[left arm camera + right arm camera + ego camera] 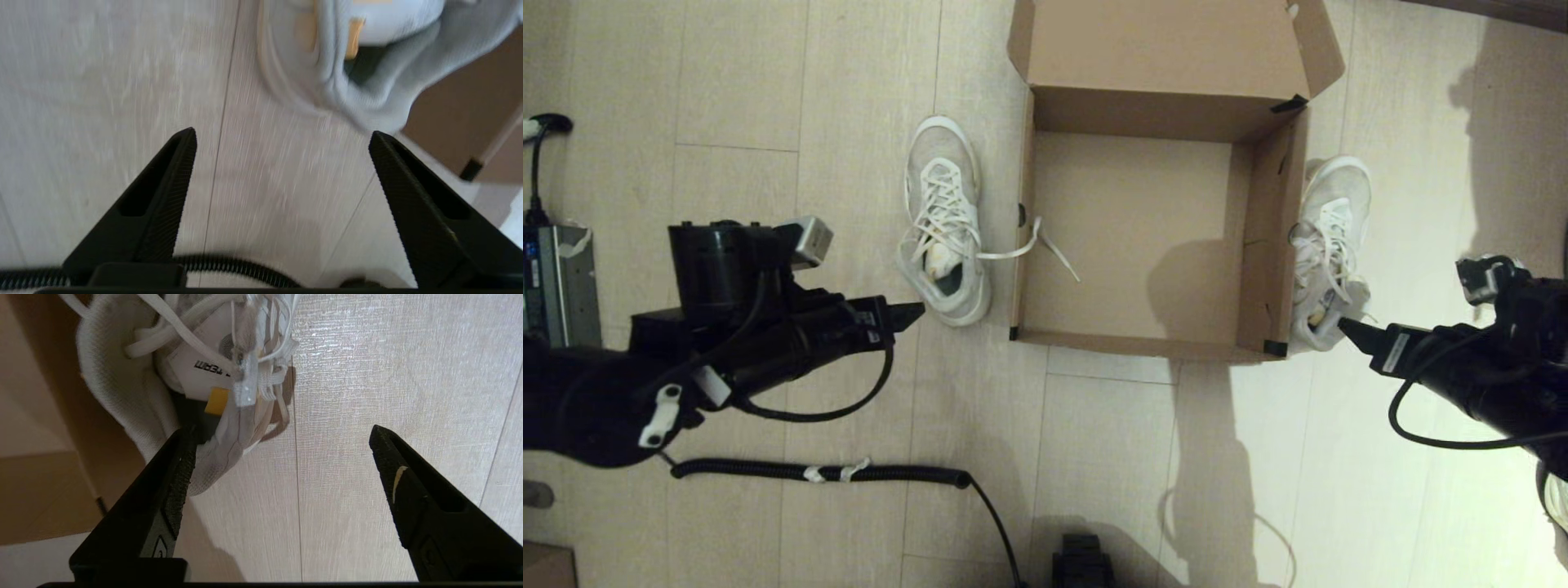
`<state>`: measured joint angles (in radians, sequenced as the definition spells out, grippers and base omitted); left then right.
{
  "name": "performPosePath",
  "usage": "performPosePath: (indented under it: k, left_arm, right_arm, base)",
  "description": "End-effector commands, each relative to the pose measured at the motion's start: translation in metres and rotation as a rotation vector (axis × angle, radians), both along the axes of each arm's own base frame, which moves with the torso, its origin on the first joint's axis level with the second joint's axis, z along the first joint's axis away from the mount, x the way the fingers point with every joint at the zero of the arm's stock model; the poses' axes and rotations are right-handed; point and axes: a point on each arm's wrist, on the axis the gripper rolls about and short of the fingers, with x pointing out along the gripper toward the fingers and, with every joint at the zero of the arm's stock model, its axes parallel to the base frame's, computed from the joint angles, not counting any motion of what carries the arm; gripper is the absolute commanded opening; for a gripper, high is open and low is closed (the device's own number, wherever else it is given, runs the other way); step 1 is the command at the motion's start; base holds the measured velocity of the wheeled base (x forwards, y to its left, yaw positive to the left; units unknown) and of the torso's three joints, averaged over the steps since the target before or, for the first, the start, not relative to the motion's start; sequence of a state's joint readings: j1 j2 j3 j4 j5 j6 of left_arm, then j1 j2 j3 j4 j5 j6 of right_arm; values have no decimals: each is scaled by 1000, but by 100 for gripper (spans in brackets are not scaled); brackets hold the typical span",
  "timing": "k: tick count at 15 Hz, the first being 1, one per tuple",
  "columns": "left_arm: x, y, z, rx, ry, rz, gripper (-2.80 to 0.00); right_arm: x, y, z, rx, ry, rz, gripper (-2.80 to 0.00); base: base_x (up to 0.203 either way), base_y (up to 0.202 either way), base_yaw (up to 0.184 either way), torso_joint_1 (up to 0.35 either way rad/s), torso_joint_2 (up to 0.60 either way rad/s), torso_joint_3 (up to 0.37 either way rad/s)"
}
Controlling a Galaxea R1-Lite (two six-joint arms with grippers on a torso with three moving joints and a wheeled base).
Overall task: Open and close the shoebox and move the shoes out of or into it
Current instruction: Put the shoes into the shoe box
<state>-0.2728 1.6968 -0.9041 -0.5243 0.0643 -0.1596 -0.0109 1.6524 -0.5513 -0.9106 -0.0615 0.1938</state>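
Note:
The brown shoebox [1262, 245] stands open on the floor with its lid flap up at the far side, and nothing lies inside. One white shoe [943, 233] lies on the floor left of the box, its lace [1045, 245] trailing over the wall into it. The other shoe [1327, 245] lies against the box's right wall. My left gripper [915, 314] is open just behind the left shoe's heel [347, 61], with only floor between its fingers [282, 134]. My right gripper [1343, 325] is open behind the right shoe's heel [184, 367], which lies by one fingertip [282, 430].
A coiled black cable [825, 472] runs across the floor under my left arm. A grey device [551, 282] sits at the left edge. Part of another whitish shoe [1553, 498] shows at the right edge. The box wall [461, 122] is close beside the right gripper.

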Motion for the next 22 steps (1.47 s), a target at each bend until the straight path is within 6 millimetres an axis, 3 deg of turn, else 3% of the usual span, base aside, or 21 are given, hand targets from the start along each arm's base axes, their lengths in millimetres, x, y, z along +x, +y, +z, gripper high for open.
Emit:
performPosePath:
  k: [1, 11, 19, 20, 21, 22]
  left_arm:
    - [12, -6, -2, -1, -3, -3, 0]
    - [40, -14, 10, -17, -64, -2, 0]
    - [57, -19, -13, 2, -19, -3, 0]
    - [59, -20, -17, 5, -11, -5, 0]
    - [61, -21, -18, 5, -17, -4, -280]
    - [62, -21, -16, 2, -30, -1, -280]
  right_arm:
    - [9, 0, -14, 2, 41, -3, 0]
    - [28, 0, -29, 5, 27, -5, 0]
    - [39, 0, -38, 3, 30, -3, 0]
    - [40, 1, -40, 0, 38, 0, -225]
    - [40, 3, -41, -2, 37, 8, -280]
    - [41, 4, -42, -4, 40, 13, -280]
  base:
    - [0, 0, 0, 0, 0, 0]
    - [0, 0, 0, 0, 0, 0]
    - [0, 0, 0, 0, 0, 0]
    - [0, 0, 0, 0, 0, 0]
    - [0, 0, 0, 0, 0, 0]
    - [0, 0, 0, 0, 0, 0]
